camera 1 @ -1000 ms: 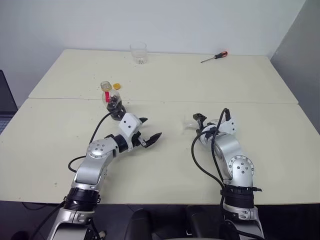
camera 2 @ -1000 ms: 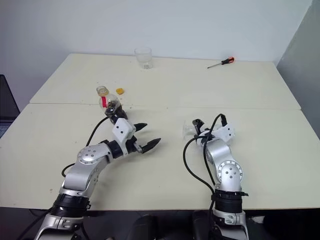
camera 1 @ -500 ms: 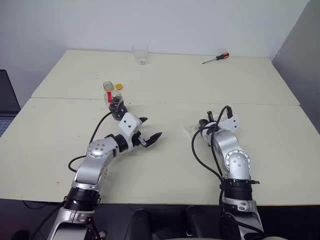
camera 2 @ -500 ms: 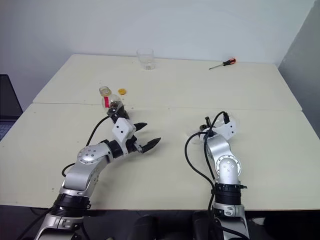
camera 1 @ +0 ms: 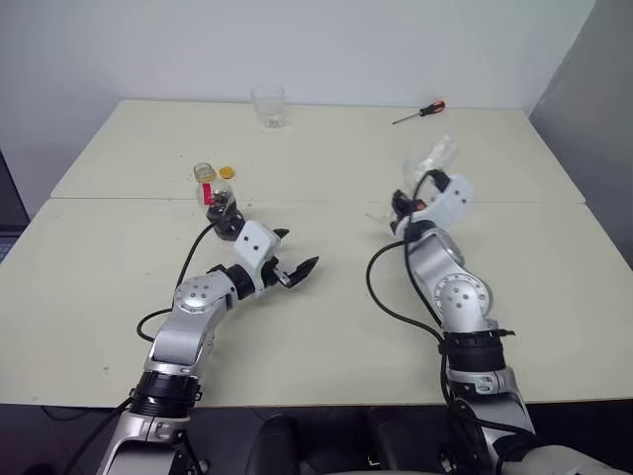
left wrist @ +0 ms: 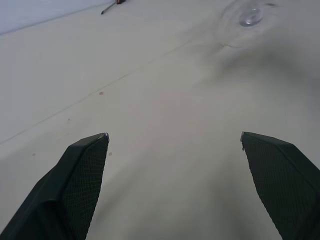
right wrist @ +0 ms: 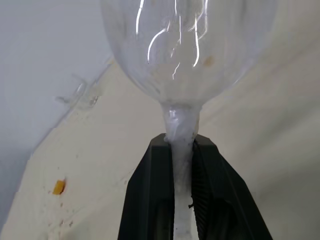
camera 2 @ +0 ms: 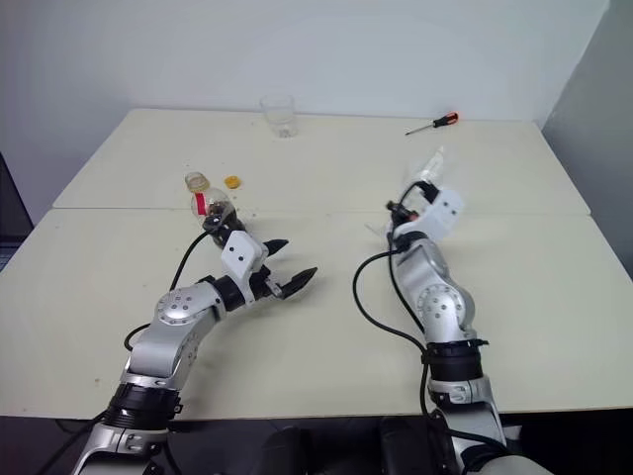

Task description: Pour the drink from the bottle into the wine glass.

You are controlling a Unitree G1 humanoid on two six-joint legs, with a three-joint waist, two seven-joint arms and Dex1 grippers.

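I count one bottle (camera 1: 211,185), one yellow cap (camera 1: 227,172), one wine glass (right wrist: 187,55), one tumbler (camera 1: 268,105), one screwdriver (camera 1: 419,113).

2 silver-grey metal arms with round, screw-studded joint housings and white wrist casings; black cables loop along each, ending in the left gripper (camera 1: 294,259) and right gripper (right wrist: 181,145), with 2 black textured fingers apiece.

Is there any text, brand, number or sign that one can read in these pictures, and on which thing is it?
No text can be read.
Bottle: its red label strip is too small to read.
Tumbler, screwdriver, wine glass: no print visible.
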